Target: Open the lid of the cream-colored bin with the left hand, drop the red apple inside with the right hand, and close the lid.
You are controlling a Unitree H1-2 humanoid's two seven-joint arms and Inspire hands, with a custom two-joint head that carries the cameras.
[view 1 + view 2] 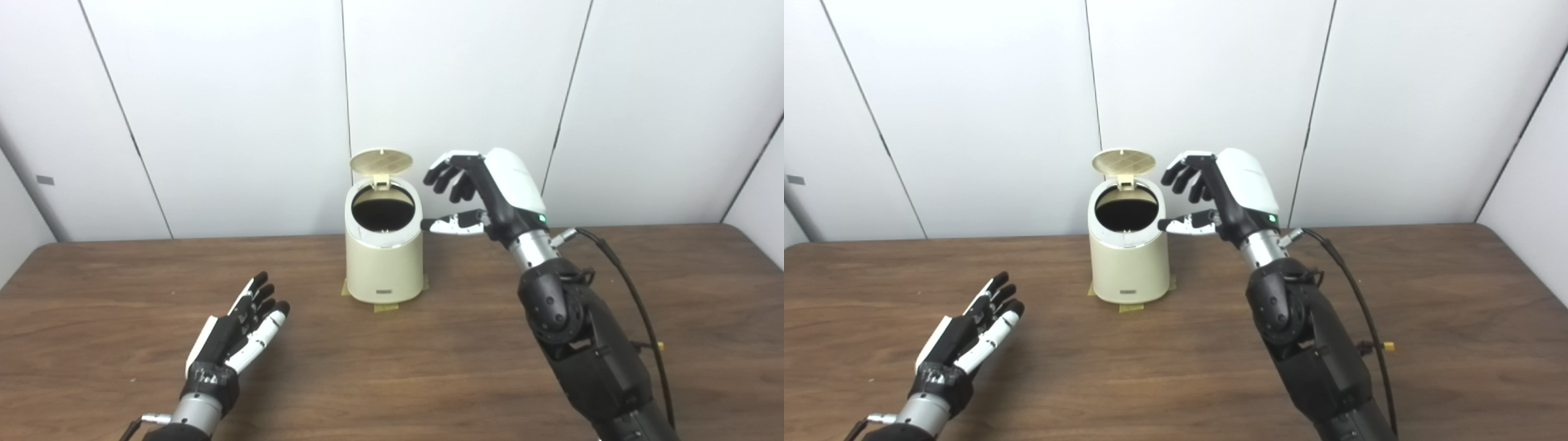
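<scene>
The cream-colored bin [384,263] stands at the middle back of the table with its round lid [381,162] tipped up and back, so the dark inside shows. My right hand [484,193] hovers just right of the bin's rim, raised above the table, fingers spread and curled downward, holding nothing. My left hand [245,324] rests low over the table to the bin's front left, open with fingers stretched out. No red apple shows in either view.
The brown wooden table [122,294] runs to white wall panels behind. Yellow tape patches [386,307] mark the bin's foot. A black cable [631,288] loops along my right forearm.
</scene>
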